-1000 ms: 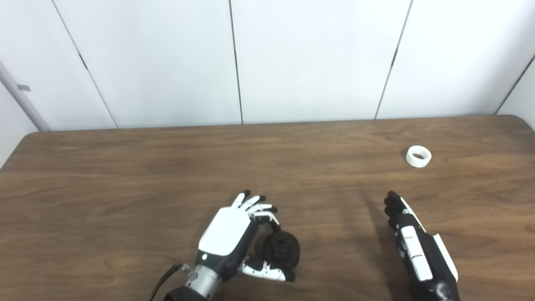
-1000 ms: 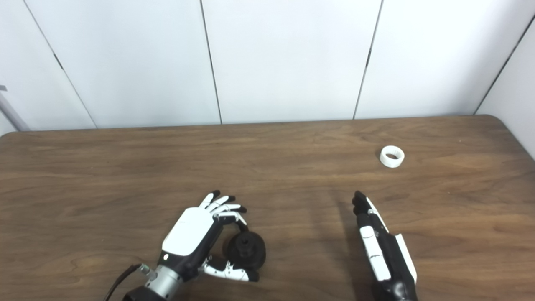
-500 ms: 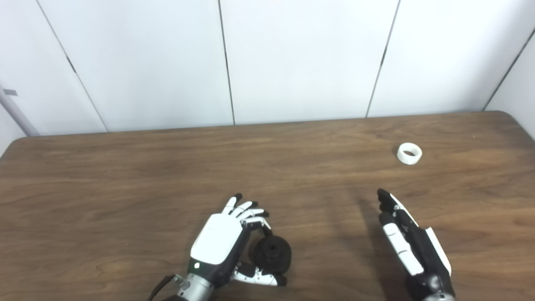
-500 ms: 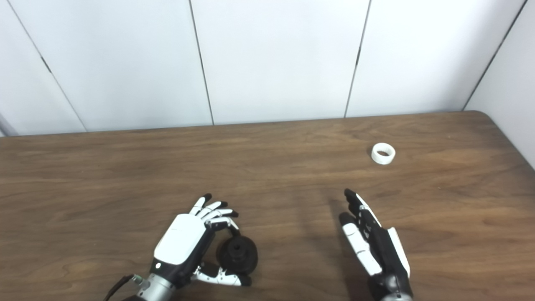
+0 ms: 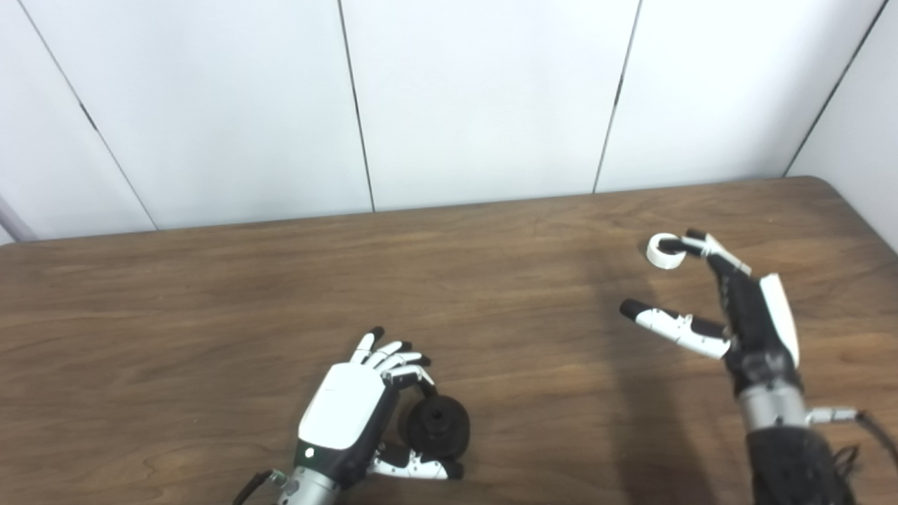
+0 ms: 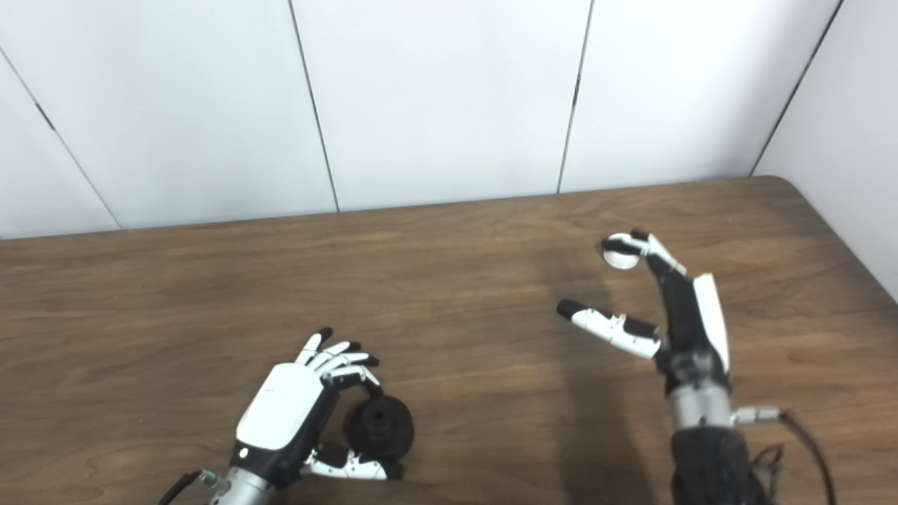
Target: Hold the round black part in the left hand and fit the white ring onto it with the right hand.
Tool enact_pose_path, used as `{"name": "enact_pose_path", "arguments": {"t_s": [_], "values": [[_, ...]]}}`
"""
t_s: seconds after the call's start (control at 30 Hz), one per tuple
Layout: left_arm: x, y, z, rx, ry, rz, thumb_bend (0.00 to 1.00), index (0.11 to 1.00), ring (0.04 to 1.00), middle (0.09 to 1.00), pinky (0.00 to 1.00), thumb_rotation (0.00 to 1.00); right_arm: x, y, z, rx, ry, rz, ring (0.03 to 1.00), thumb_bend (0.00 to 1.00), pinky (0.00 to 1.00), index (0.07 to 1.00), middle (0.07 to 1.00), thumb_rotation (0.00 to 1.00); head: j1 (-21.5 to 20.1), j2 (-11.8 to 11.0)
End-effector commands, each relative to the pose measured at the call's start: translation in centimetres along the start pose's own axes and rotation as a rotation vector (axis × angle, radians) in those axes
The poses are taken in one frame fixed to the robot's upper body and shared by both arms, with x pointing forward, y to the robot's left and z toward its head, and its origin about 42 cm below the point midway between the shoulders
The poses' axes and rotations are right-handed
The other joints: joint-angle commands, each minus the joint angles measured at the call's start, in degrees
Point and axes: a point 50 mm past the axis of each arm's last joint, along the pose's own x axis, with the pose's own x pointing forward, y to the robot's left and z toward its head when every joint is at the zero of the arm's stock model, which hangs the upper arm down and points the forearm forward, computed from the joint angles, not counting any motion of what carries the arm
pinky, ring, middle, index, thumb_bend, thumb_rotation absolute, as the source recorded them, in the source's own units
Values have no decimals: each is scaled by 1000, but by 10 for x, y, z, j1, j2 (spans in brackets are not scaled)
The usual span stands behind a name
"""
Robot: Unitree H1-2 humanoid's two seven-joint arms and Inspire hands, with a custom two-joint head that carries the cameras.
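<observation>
The round black part (image 5: 440,428) lies on the wooden table (image 5: 210,301) near the front edge. My left hand (image 5: 349,405) is curled around it, one finger over its top and the thumb along its near side. The white ring (image 5: 659,255) lies at the far right of the table. My right hand (image 5: 738,310) is open above the table, its fingertips (image 5: 680,245) over the ring's far side and overlapping it. The thumb is spread wide to the left, apart from the ring. I cannot tell whether the fingertips touch the ring.
White wall panels stand behind the table's far edge. The table's rounded right corner (image 6: 779,184) lies just beyond the ring. A cable (image 5: 849,417) trails from my right wrist.
The camera has turned to the right. My right hand has reached forward to the white ring and spread its thumb. My left hand stays around the black part.
</observation>
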Motion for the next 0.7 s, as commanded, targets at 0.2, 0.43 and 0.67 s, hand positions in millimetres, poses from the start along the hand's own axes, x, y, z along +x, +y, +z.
{"name": "enact_pose_path", "arguments": {"t_s": [0.2,0.43,0.67], "values": [[-1,10,-6,27,-17,27,524,484,869,775,1000,52,59,-27,4,-239,-19,1,964,833,944,700,955,248,-17,0],[-3,11,-10,41,-19,17,524,484,859,775,999,53,101,-29,-5,-361,42,44,995,868,892,708,982,221,-34,-1],[-4,13,-14,35,-26,19,524,484,856,773,999,52,138,-25,-13,-449,120,73,1000,877,964,711,1000,193,-57,0]]}}
